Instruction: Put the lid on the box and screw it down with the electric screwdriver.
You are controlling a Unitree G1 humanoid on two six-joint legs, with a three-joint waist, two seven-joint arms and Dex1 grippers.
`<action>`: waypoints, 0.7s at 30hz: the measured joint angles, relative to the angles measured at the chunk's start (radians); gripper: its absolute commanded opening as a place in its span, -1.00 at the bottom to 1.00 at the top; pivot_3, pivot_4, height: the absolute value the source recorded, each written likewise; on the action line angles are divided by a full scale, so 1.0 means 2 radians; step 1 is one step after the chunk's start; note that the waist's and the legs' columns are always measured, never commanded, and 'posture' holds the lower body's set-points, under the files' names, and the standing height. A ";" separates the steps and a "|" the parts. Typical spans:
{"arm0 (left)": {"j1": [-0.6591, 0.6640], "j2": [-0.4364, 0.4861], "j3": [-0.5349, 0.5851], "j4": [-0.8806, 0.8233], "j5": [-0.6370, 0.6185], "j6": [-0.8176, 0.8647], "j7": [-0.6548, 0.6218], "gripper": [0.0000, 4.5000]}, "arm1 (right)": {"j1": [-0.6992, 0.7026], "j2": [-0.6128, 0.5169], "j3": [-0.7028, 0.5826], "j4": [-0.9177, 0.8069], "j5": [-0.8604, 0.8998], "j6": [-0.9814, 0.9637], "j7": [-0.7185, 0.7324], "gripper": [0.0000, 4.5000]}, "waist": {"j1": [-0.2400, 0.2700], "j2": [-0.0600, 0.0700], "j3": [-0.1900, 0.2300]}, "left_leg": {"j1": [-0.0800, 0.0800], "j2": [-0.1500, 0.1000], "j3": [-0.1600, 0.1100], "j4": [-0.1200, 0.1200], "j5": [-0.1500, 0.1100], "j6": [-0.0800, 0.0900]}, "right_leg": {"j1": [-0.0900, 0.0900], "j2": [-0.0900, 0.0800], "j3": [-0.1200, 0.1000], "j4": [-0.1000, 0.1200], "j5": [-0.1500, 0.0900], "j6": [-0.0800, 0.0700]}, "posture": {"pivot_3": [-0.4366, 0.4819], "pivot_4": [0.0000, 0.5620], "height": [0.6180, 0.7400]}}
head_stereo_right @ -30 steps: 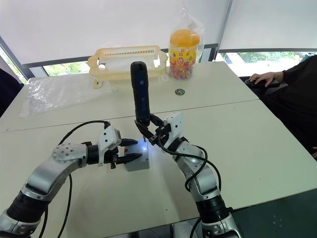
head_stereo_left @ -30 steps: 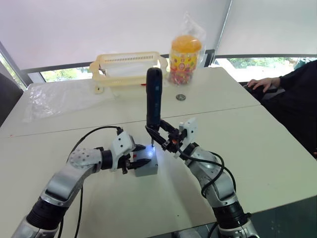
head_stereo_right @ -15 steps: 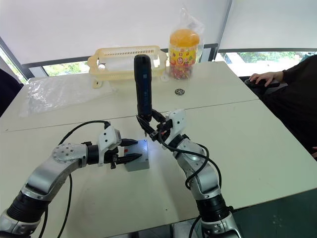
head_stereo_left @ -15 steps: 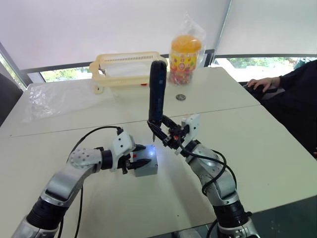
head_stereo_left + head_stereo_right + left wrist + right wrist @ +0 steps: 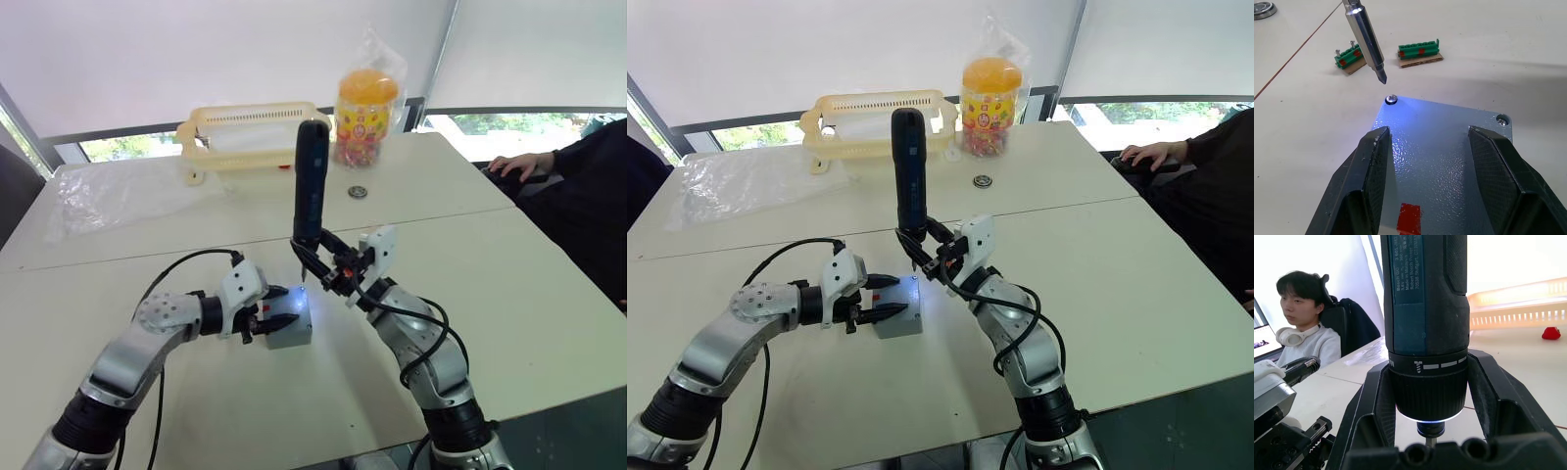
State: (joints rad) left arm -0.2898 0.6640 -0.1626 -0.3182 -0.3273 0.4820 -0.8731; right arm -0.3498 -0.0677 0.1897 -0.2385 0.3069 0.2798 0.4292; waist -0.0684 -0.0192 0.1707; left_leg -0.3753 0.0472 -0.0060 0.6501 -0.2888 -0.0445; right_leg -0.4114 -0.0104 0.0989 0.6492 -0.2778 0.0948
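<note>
On the pale desk (image 5: 509,294), the speckled grey lid (image 5: 1449,156) sits closed on the small square grey box (image 5: 291,330), a screw at each of two visible corners, while the left hand (image 5: 277,306) clamps the box between its black ridged fingers (image 5: 1369,171). The right hand (image 5: 328,269) grips the upright black electric screwdriver (image 5: 311,181), whose metal bit hangs just above one lit corner screw. At twelve o'clock stand a slotted yellow plastic basket (image 5: 257,137) and an orange-lidded jar (image 5: 365,117) of sweets.
</note>
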 measured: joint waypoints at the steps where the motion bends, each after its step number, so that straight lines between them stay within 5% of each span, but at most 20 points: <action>1: 0.000 0.000 0.000 0.000 0.000 0.000 0.000 0.14 | 0.000 0.000 0.000 0.001 0.000 0.000 0.000 -0.25 | 0.000 0.000 0.000 | 0.000 0.000 0.000 0.000 0.000 0.000 | 0.000 0.000 0.000 0.000 0.000 0.000 | -0.05 -0.47 1.00; 21: 0.003 0.000 0.000 -0.003 0.000 0.000 0.001 0.14 | 0.014 0.004 0.002 0.035 -0.015 -0.023 0.005 -0.25 | 0.000 0.000 0.000 | 0.000 0.000 0.000 0.000 0.000 0.000 | 0.000 0.000 0.000 0.000 0.000 0.000 | -0.05 -0.47 1.00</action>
State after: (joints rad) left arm -0.2843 0.6642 -0.1623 -0.3251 -0.3271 0.4821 -0.8703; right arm -0.3225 -0.0597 0.1932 -0.1691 0.2772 0.2342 0.4392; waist -0.0686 -0.0192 0.1707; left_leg -0.3752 0.0472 -0.0059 0.6500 -0.2888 -0.0445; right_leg -0.4114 -0.0104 0.0988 0.6492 -0.2777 0.0950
